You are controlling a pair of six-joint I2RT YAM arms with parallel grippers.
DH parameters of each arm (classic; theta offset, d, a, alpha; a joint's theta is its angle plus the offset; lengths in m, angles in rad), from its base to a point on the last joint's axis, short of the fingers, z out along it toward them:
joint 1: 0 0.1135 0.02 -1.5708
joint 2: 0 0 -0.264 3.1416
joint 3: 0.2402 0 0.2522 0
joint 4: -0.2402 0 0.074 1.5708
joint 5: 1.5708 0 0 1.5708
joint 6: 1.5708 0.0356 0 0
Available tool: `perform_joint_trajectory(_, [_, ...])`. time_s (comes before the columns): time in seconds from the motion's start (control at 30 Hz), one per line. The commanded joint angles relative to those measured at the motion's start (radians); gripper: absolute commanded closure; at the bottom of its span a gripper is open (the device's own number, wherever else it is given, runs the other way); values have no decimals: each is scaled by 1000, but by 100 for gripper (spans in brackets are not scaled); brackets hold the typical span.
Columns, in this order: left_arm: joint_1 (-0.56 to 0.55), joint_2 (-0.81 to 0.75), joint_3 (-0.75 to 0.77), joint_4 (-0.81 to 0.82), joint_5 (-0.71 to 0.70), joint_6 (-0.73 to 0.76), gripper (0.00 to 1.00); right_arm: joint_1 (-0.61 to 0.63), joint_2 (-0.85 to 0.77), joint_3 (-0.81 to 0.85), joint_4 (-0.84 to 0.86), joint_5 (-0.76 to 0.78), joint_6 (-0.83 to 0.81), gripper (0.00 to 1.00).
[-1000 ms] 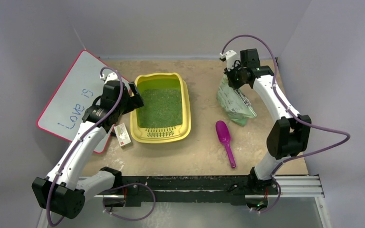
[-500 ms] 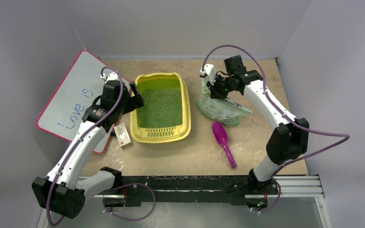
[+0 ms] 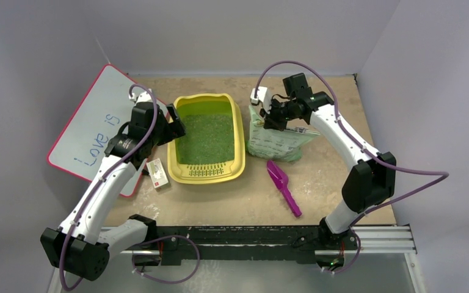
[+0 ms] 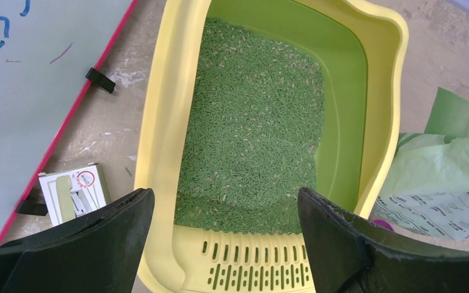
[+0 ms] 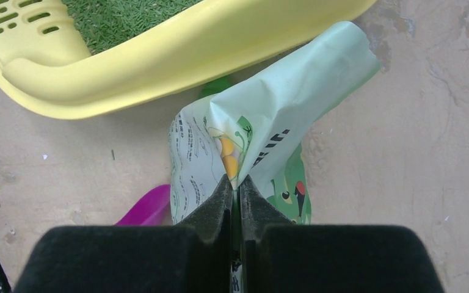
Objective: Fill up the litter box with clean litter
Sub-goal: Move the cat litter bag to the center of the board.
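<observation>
Two-fingered left jaws gape near grainy green litter [image 4: 250, 134] while right jaws clamp the crinkled bag [image 5: 293, 91].

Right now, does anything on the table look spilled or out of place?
No spilled litter shows; the clean litter sits inside the litter box. Only the crumpled bag looks askew, slumped close beside the box, pinched by a fold in the shut right claw.
</observation>
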Motion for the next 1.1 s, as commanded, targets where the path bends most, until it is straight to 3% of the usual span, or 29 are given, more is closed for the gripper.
perform_joint_trajectory(0.0, [-3, 6, 51, 34, 32, 20, 13, 8, -77, 29, 108, 16, 12, 92])
perform_joint_trajectory(0.07, [-3, 9, 52, 39, 41, 25, 13, 8, -87, 28, 113, 17, 21, 86])
perform_joint_trajectory(0.2, [-3, 22, 62, 48, 62, 31, 13, 8, -93, 39, 115, 25, 49, 63])
perform_joint_trajectory(0.37, [-3, 42, 73, 63, 107, 47, 13, 8, -96, 48, 111, 58, 74, 56])
perform_joint_trajectory(0.47, [-3, 52, 84, 73, 136, 64, 13, 8, -119, 41, 105, 66, 111, 40])
perform_joint_trajectory(0.73, [-9, 79, 138, 108, 218, 106, 14, -15, -300, -93, 239, 175, 250, 33])
perform_joint_trajectory(0.93, [-45, 103, 159, 127, 268, 123, 14, -196, -390, -177, 144, 83, 299, 35])
perform_joint_trajectory(1.07, [-93, 122, 163, 134, 274, 142, 14, -214, -417, -210, 28, 81, 244, 36])
